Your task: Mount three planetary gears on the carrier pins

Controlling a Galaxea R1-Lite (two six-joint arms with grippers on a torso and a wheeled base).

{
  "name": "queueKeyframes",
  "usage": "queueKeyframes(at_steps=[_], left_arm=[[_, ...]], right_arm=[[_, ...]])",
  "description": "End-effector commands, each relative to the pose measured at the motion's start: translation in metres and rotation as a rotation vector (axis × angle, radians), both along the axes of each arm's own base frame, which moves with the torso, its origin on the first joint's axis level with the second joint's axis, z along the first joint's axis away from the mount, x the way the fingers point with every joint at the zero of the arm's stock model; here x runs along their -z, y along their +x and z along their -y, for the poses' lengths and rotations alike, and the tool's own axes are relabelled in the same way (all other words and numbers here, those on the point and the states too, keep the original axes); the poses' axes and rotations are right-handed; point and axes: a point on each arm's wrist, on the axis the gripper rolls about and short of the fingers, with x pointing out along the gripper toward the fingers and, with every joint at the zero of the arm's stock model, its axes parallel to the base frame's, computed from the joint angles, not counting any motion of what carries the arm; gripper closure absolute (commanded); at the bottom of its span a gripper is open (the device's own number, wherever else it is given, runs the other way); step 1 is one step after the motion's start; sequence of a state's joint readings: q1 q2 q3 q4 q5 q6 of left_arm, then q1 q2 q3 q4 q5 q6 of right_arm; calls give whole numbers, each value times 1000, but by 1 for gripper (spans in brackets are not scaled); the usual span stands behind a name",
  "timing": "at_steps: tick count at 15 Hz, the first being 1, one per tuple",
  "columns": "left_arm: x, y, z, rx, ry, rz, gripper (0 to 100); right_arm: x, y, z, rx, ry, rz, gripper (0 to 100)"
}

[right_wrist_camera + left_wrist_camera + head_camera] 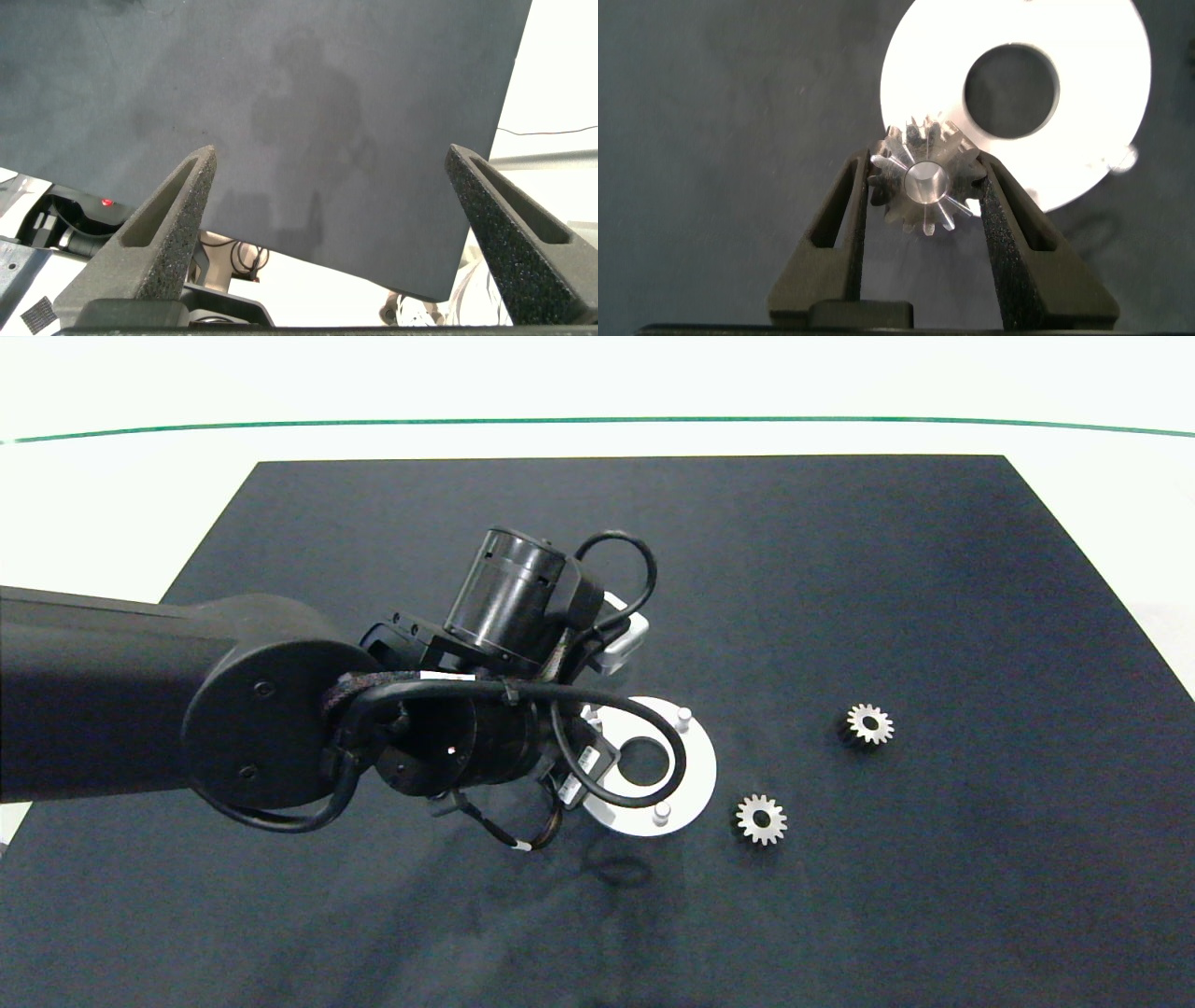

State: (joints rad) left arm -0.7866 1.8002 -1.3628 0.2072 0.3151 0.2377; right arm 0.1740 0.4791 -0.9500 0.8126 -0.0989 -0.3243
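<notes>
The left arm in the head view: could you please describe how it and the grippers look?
The left arm is matte black with round joint housings, looped black cables and small white labels. The left gripper and right gripper each have two dark grey, grainy, wedge-shaped fingers with hollow cut-outs.

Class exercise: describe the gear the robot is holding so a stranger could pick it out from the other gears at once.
Start at the white disc near the middle of the dark mat. At its rim, the left gripper clamps one small silver gear. The other two gears lie loose on the mat.
</notes>
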Motion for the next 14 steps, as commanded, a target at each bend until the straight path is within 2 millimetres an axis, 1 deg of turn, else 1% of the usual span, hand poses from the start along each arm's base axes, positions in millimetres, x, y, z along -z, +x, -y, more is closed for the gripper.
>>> queueKeyframes(at_steps=[1,6,10,14], left_arm=[[5,5,6,2,10,-6,75],[10,8,8,-1,20,-17,75],[7,9,9,0,12,-6,75],[13,13,12,-1,24,-18,75]], right_arm=[[0,1,0,-1,-4,-9,0],[-2,0,0,-2,-3,-2,0],[-2,0,0,-2,-2,1,0],[-3,-1,0,-4,-2,6,0]])
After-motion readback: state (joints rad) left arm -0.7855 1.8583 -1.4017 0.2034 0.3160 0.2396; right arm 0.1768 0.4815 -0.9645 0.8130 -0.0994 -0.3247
